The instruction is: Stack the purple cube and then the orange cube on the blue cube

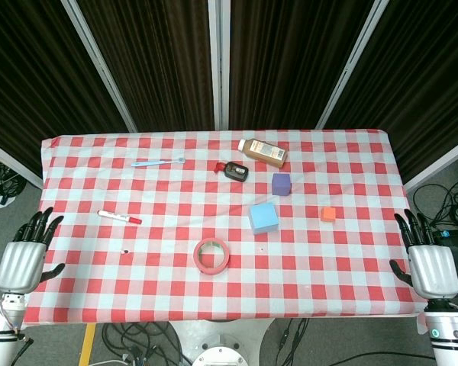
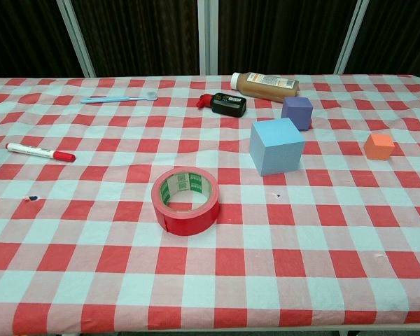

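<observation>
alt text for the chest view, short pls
Three cubes sit apart and unstacked on a red-and-white checked tablecloth: a large blue cube, a purple cube behind it and a small orange cube to its right. A roll of red tape lies nearer the camera; no hands show.

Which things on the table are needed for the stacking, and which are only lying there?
Needed: purple cube, orange cube, blue cube.

Lying about: red tape roll, marker, toothbrush, brown bottle, small black and red item.
</observation>
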`<state>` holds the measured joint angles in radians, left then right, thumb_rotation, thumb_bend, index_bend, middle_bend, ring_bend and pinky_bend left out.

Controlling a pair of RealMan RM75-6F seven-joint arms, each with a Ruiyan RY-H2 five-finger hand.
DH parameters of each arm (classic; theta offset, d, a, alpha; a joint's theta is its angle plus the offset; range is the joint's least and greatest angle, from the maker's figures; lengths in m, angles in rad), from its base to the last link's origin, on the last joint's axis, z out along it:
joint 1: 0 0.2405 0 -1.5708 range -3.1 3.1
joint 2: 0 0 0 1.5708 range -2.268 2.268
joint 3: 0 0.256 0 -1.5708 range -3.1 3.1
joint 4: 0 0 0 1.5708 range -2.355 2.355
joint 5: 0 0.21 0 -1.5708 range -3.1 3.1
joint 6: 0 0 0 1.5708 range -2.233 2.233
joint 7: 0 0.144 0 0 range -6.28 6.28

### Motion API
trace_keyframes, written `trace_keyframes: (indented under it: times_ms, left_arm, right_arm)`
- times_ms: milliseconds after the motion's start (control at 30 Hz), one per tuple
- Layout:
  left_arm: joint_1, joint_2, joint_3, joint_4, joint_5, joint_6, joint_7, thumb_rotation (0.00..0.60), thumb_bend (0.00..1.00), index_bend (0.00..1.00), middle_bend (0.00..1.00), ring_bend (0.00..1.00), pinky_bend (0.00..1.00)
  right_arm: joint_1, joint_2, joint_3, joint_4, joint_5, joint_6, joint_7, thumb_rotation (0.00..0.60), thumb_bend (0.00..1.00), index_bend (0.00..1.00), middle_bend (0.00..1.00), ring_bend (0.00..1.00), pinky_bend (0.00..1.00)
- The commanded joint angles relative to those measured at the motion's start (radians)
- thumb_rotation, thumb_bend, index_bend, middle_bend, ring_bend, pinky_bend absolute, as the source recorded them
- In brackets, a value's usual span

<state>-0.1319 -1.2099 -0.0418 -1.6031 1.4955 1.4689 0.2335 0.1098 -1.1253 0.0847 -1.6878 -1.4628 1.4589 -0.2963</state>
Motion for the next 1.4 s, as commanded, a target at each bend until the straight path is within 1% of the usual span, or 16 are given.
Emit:
trace_keyframes:
  times_ms: [33,433,667,733,800,867,900,933,967,1000,1067,1100,1133,1233,1333,1400]
  left_arm:
    - [0.001,-0.002,0.001,-0.001,0.003,0.003,-0.003,0.600,0.16,0.17,0.12,0.07,0.21]
    - [0.014,0.002,0.009,0.028,0.021,0.025,-0.057,0.600,0.16,0.17,0.12,0.07,0.21]
    - [0.002,0.017,0.005,0.027,0.027,0.011,-0.065,0.600,0.16,0.16,0.12,0.06,0.21]
    - [0.001,0.020,0.008,0.028,0.034,0.010,-0.069,0.600,0.16,0.16,0.12,0.07,0.21]
    - [0.001,0.020,0.010,0.032,0.041,0.013,-0.073,0.600,0.16,0.16,0.12,0.06,0.21]
    - [0.003,0.018,0.012,0.033,0.043,0.016,-0.078,0.600,0.16,0.16,0.12,0.06,0.21]
    - [0.004,0.018,0.014,0.032,0.042,0.015,-0.079,0.600,0.16,0.16,0.12,0.06,0.21]
    - [0.005,0.021,0.018,0.030,0.042,0.009,-0.078,0.600,0.16,0.16,0.12,0.06,0.21]
    - [0.006,0.023,0.023,0.028,0.043,0.005,-0.076,0.600,0.16,0.16,0.12,0.06,0.21]
    - [0.006,0.026,0.028,0.028,0.047,0.002,-0.073,0.600,0.16,0.16,0.12,0.06,0.21]
    - [0.010,0.028,0.037,0.033,0.053,0.001,-0.069,0.600,0.16,0.16,0.12,0.06,0.21]
    - [0.011,0.028,0.038,0.036,0.053,0.001,-0.070,0.600,0.16,0.16,0.12,0.06,0.21]
    - [0.012,0.028,0.038,0.039,0.050,0.000,-0.073,0.600,0.16,0.16,0.12,0.06,0.21]
    - [0.012,0.032,0.040,0.040,0.042,-0.012,-0.084,0.600,0.16,0.16,0.12,0.07,0.21]
    - [0.008,0.039,0.046,0.042,0.047,-0.022,-0.085,0.600,0.16,0.16,0.12,0.06,0.21]
    - [0.008,0.040,0.047,0.043,0.049,-0.023,-0.091,0.600,0.16,0.16,0.12,0.07,0.21]
  right_arm:
    - [0.003,0.001,0.001,-0.009,-0.003,0.002,-0.009,0.600,0.14,0.00,0.02,0.00,0.32]
    - [0.014,-0.010,0.007,-0.032,-0.007,0.004,-0.038,0.600,0.14,0.00,0.03,0.00,0.32]
    - [0.062,-0.013,0.042,-0.037,0.029,-0.055,-0.032,0.600,0.14,0.00,0.05,0.01,0.32]
    - [0.095,-0.007,0.064,-0.039,0.043,-0.089,-0.038,0.600,0.15,0.01,0.09,0.11,0.37]
    - [0.129,-0.004,0.088,-0.042,0.049,-0.116,-0.053,0.600,0.16,0.10,0.25,0.46,0.64]
    - [0.178,-0.002,0.118,-0.049,0.070,-0.172,-0.041,0.600,0.17,0.21,0.35,0.63,0.79]
    - [0.201,-0.003,0.133,-0.049,0.087,-0.198,-0.037,0.600,0.18,0.28,0.38,0.66,0.81]
    - [0.233,-0.005,0.154,-0.047,0.118,-0.237,-0.043,0.600,0.18,0.31,0.41,0.67,0.81]
    - [0.258,-0.008,0.170,-0.044,0.143,-0.265,-0.058,0.600,0.18,0.35,0.50,0.69,0.82]
    - [0.284,-0.012,0.184,-0.041,0.170,-0.293,-0.080,0.600,0.18,0.37,0.66,0.75,0.83]
    - [0.347,-0.022,0.210,-0.032,0.250,-0.369,-0.140,0.600,0.18,0.38,0.89,0.86,0.86]
    - [0.375,-0.025,0.219,-0.029,0.299,-0.408,-0.172,0.600,0.17,0.36,0.96,0.93,0.89]
    - [0.415,-0.027,0.229,-0.026,0.382,-0.464,-0.220,0.600,0.15,0.32,0.99,0.97,0.92]
    - [0.523,-0.053,0.250,0.012,0.595,-0.552,-0.339,0.600,0.11,0.19,1.00,1.00,0.95]
    - [0.620,-0.122,0.253,0.099,0.734,-0.557,-0.435,0.600,0.11,0.17,1.00,1.00,0.95]
    - [0.668,-0.164,0.250,0.151,0.791,-0.552,-0.476,0.600,0.11,0.17,1.00,1.00,0.95]
